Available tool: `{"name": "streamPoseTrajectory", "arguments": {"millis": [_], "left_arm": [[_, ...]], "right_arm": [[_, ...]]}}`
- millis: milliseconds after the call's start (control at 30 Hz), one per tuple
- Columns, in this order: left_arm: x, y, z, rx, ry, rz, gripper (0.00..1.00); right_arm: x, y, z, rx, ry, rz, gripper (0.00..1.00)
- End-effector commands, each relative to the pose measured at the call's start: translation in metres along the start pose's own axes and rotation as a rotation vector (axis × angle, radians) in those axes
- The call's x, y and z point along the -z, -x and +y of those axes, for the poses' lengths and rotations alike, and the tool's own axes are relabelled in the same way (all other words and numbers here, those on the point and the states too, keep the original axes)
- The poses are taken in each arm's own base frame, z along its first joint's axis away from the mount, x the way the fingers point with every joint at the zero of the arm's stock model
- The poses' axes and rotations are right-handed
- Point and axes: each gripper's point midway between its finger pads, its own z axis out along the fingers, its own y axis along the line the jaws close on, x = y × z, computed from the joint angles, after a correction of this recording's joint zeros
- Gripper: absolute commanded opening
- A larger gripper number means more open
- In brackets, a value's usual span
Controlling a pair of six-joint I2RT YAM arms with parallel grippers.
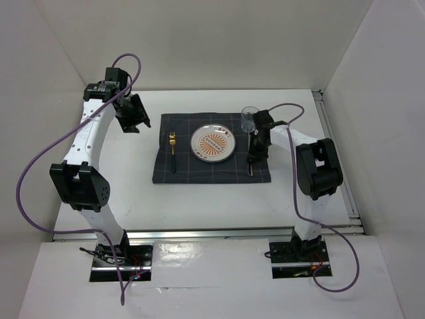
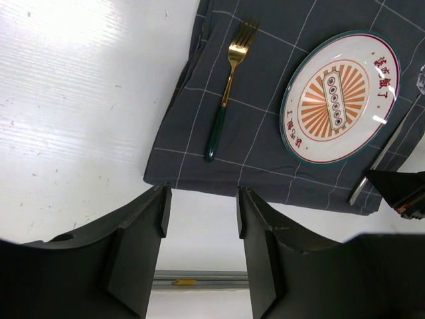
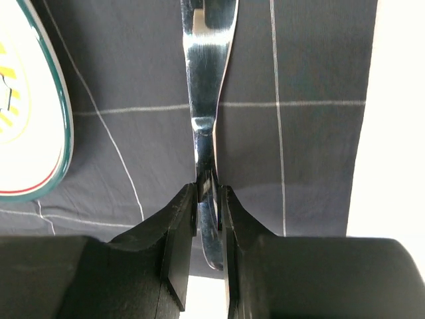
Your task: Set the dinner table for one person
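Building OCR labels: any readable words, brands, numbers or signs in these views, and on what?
Rim of the plate: two groups of red Chinese-looking characters, too small and tilted to read.
Centre of the plate: a row of small round marks in a panel, not legible.
No text visible on the fork, silver utensil, glass or cloth.

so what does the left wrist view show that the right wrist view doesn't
Only left wrist: the gold fork with a dark green handle, the whole round orange-patterned plate, and the open left tool. Only right wrist: the right tool shut on the shiny silver metal utensil. Both: the dark grey grid-lined cloth, plate edge, white table.
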Motion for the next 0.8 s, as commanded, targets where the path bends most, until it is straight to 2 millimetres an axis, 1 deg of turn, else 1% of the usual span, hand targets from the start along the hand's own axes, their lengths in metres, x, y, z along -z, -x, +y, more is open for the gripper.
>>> {"name": "streamPoseTrajectory", "arguments": {"millis": [0, 67, 100, 133, 167, 233, 267, 300, 333, 367, 400, 467, 567, 600, 633, 667, 733, 767], "left_arm": [[0.011, 0.005, 0.000, -0.024, -0.009, -0.034, 0.61], [0.015, 0.009, -0.003, -0.025, -0.018, -0.050, 0.61], [0.015, 0.011, 0.001, -0.026, -0.014, -0.053, 0.61], [0.015, 0.009, 0.002, -0.026, -0.010, -0.045, 0.61], [0.015, 0.009, 0.002, -0.026, -0.010, -0.045, 0.61], [0.015, 0.009, 0.002, -0.026, -0.010, -0.045, 0.61], [0.017, 0.007, 0.002, -0.026, -0.010, -0.045, 0.61], [0.017, 0.009, 0.001, -0.026, -0.014, -0.053, 0.61], [0.014, 0.007, 0.003, -0.026, -0.009, -0.043, 0.61], [0.012, 0.004, 0.005, -0.025, -0.004, -0.034, 0.61], [0.012, 0.004, 0.003, -0.025, -0.012, -0.030, 0.61], [0.013, 0.004, 0.003, -0.026, -0.017, -0.038, 0.61], [0.013, 0.004, 0.003, -0.026, -0.017, -0.038, 0.61], [0.013, 0.004, 0.003, -0.026, -0.017, -0.038, 0.61], [0.013, 0.003, 0.002, -0.026, -0.024, -0.033, 0.61], [0.013, 0.003, 0.002, -0.026, -0.025, -0.033, 0.61], [0.013, 0.003, 0.002, -0.026, -0.025, -0.033, 0.61], [0.013, 0.003, 0.002, -0.026, -0.025, -0.033, 0.61]], "right_arm": [[0.003, 0.034, 0.011, -0.020, 0.018, -0.094, 0.00], [0.000, 0.031, 0.007, -0.021, 0.000, -0.081, 0.00], [0.000, 0.032, 0.005, -0.022, -0.008, -0.085, 0.00], [0.000, 0.030, 0.004, -0.022, -0.012, -0.077, 0.00], [0.001, 0.034, 0.004, -0.022, -0.019, -0.090, 0.02], [-0.002, 0.029, -0.001, -0.024, -0.042, -0.072, 0.06], [-0.002, 0.028, 0.001, -0.016, -0.047, -0.074, 0.08], [-0.002, 0.029, -0.001, -0.007, -0.057, -0.079, 0.11], [0.002, 0.031, 0.001, -0.006, -0.052, -0.090, 0.14], [0.005, 0.029, 0.004, 0.002, -0.049, -0.088, 0.18], [0.005, 0.030, 0.002, 0.002, -0.061, -0.094, 0.21], [0.011, 0.032, 0.007, 0.013, -0.059, -0.107, 0.26], [0.017, 0.030, 0.014, 0.041, -0.062, -0.110, 0.43], [0.017, 0.030, 0.013, 0.041, -0.070, -0.114, 0.46], [0.017, 0.028, 0.016, 0.050, -0.067, -0.112, 0.54], [0.017, 0.026, 0.015, 0.050, -0.072, -0.103, 0.58], [0.023, 0.029, 0.016, 0.057, -0.085, -0.120, 0.60], [0.023, 0.024, 0.016, 0.066, -0.096, -0.111, 0.60]]}}
